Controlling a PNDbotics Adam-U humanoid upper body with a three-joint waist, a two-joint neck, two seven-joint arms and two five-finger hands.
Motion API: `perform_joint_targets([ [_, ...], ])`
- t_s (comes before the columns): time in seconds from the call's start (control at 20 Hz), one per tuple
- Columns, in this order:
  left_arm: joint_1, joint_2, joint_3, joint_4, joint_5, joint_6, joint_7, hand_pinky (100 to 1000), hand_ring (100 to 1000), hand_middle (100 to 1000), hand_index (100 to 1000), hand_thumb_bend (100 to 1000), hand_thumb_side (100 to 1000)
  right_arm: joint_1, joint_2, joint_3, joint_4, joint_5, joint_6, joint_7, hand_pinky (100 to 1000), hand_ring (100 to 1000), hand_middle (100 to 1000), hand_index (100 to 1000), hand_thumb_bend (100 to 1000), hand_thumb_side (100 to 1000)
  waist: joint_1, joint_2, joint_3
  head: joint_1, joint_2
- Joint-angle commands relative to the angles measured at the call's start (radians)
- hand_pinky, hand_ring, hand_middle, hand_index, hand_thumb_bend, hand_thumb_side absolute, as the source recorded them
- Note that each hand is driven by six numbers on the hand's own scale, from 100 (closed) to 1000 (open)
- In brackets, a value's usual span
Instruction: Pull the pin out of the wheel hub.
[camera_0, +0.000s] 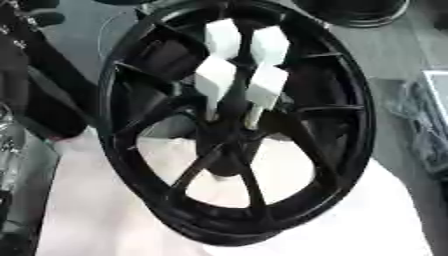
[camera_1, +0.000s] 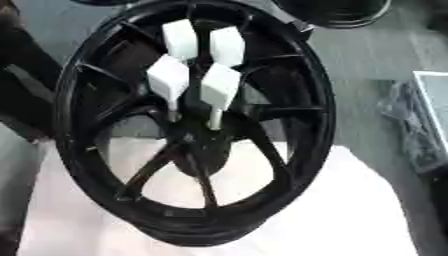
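left eye view shows, at its left edge, a dark upright shape (camera_0: 35, 75) and a clear glassy thing (camera_0: 10, 145) low beside it; the right eye view cuts most of this off. next comes the black wheel hub (camera_0: 236, 125), a spoked rim standing tilted on a white cloth (camera_1: 350, 210) that covers the surface. four white blocks (camera_1: 194, 65) sit in a cluster over the upper spokes, and the lower two each carry a thin pale pin (camera_1: 214, 119) that points down toward the hub centre. whether the blocks belong to a robot hand cannot be told, and only part of a black hand can be made out at the left edge of the left eye view, so its state is unknown. past the rim, the right eye view shows more of a second dark ring (camera_1: 350, 12) at the top and a grey bundle (camera_1: 411, 120) at the right edge.
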Motion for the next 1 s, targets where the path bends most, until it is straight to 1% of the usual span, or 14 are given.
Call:
perform_joint_targets([
  [0.05, -0.013, 0.017, 0.01, -0.021, -0.007, -0.004, 0.001, 650, 622, 533, 659, 132, 683, -0.006, -0.044, -0.02, -0.013, 0.013, 0.005, 0.003, 744, 854, 665, 835, 100, 100, 0.003, -0.017, -0.002, -0.001, -0.009],
  [0.45, -0.013, 0.016, 0.009, -0.021, -0.008, -0.004, 0.002, 650, 622, 532, 660, 132, 683, -0.005, -0.044, -0.018, -0.016, 0.02, 0.013, 0.003, 747, 856, 670, 838, 100, 100, 0.002, -0.02, -0.002, 0.001, -0.012],
  [0.6, -0.011, 0.018, 0.008, -0.021, -0.008, -0.002, 0.002, 650, 622, 532, 659, 132, 683, -0.012, -0.037, 0.0, -0.022, 0.039, 0.027, 0.016, 746, 854, 671, 839, 100, 100, 0.001, -0.023, -0.003, -0.001, -0.01],
  [0.65, -0.009, 0.019, 0.007, -0.021, -0.008, -0.001, 0.001, 649, 622, 531, 659, 131, 683, -0.019, -0.024, 0.013, -0.024, 0.055, 0.042, 0.029, 741, 849, 665, 836, 100, 100, 0.0, -0.025, -0.004, -0.003, -0.01],
  [0.85, 0.001, 0.023, 0.005, -0.021, -0.008, 0.005, 0.001, 649, 622, 531, 659, 131, 683, -0.061, 0.064, 0.08, -0.057, 0.138, 0.121, 0.1, 733, 842, 655, 830, 105, 100, 0.0, -0.035, -0.011, -0.012, -0.001],
  [1.0, 0.004, 0.025, 0.007, -0.021, -0.009, 0.006, 0.003, 649, 622, 530, 659, 130, 682, -0.073, 0.105, 0.126, -0.104, 0.197, 0.185, 0.113, 717, 831, 645, 828, 128, 100, -0.002, -0.04, -0.014, -0.011, 0.002],
])
